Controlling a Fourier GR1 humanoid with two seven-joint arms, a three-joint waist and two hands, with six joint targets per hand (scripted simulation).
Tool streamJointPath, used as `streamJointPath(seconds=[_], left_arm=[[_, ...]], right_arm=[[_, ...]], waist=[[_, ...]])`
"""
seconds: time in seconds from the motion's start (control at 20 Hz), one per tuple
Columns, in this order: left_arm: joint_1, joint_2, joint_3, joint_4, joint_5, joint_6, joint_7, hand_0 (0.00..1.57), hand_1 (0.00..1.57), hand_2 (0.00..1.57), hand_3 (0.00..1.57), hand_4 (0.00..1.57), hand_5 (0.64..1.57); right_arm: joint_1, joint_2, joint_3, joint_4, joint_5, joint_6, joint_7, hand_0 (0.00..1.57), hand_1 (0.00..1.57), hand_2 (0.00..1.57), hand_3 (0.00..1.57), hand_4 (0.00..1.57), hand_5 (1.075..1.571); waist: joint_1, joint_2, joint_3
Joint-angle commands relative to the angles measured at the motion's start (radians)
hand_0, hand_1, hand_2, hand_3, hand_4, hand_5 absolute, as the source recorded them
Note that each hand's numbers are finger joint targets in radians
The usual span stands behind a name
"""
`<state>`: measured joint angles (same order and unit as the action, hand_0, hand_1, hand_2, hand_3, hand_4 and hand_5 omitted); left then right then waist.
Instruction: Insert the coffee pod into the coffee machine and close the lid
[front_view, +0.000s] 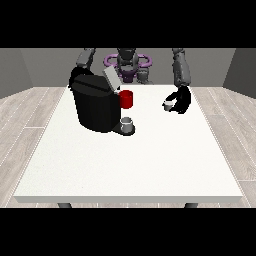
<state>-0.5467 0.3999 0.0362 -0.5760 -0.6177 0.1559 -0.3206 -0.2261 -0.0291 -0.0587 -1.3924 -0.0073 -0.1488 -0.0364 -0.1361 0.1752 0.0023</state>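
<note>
The hand at the view's right (181, 100) hangs above the table (125, 165), fingers curled round the coffee pod (168, 104).

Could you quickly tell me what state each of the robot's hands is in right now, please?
Hand at the view's right: closed round the coffee pod.
Hand at the view's left: hidden behind the coffee machine; cannot be told.
</note>
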Motion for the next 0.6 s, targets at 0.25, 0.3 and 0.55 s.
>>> streamJointPath(seconds=[0.25,0.3,0.55], left_arm=[[-0.03,-0.007,-0.034,-0.058,0.002,-0.164,-0.063,1.48,1.48,1.47,1.41,0.63,1.571],[-0.075,-0.025,-0.011,-0.056,0.009,-0.113,-0.057,1.45,1.45,1.45,1.39,0.62,1.571],[-0.108,-0.044,-0.047,-0.124,-0.004,-0.227,0.017,1.29,1.29,1.36,1.34,0.56,1.571]], right_arm=[[0.082,0.014,-0.026,0.109,-0.018,0.002,-0.071,0.0,0.0,0.0,0.0,0.4,1.571],[0.038,0.006,-0.016,0.094,-0.009,0.002,-0.047,0.0,0.0,0.0,0.0,0.42,1.571],[0.066,0.025,-0.023,0.162,-0.006,-0.023,-0.047,0.0,0.0,0.0,0.0,0.44,1.571]], waist=[[0.047,-0.114,-0.0018],[0.02,-0.068,-0.0023],[0.057,-0.155,-0.002]])
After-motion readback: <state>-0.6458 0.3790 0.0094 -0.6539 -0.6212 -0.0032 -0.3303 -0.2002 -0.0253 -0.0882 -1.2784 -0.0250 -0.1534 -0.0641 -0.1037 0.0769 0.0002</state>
